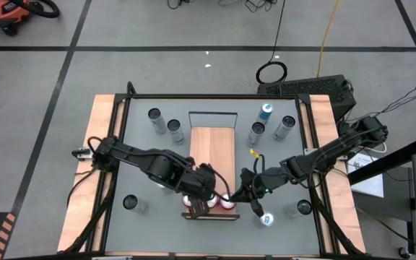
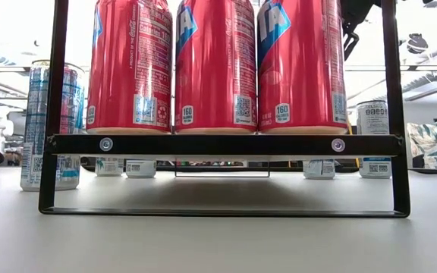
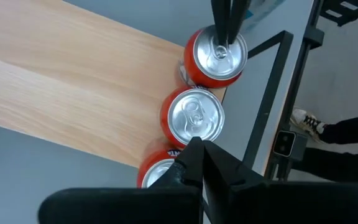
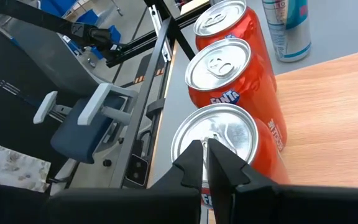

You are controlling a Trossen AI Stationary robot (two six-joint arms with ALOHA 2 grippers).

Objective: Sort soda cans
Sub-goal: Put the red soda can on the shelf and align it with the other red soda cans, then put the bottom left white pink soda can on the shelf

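Three red soda cans stand upright in a row on the near end of the wooden board, seen close up in the low view. My left gripper hangs shut above the row, over the middle can, and holds nothing. My right gripper is shut, its tips over the lid of the can at the row's right end. Silver cans and a slim blue can stand apart on the grey table. My right gripper comes slanting down from the table's right, with its shut fingertips at the lid of the red can at the row's right end. Whether they touch the lid I cannot tell. The can stands upright on the board.
A black metal frame runs along the board's near end in front of the red cans. Another blue can and a silver can stand at the near right, and one silver can at the near left. More silver cans stand at the far right.
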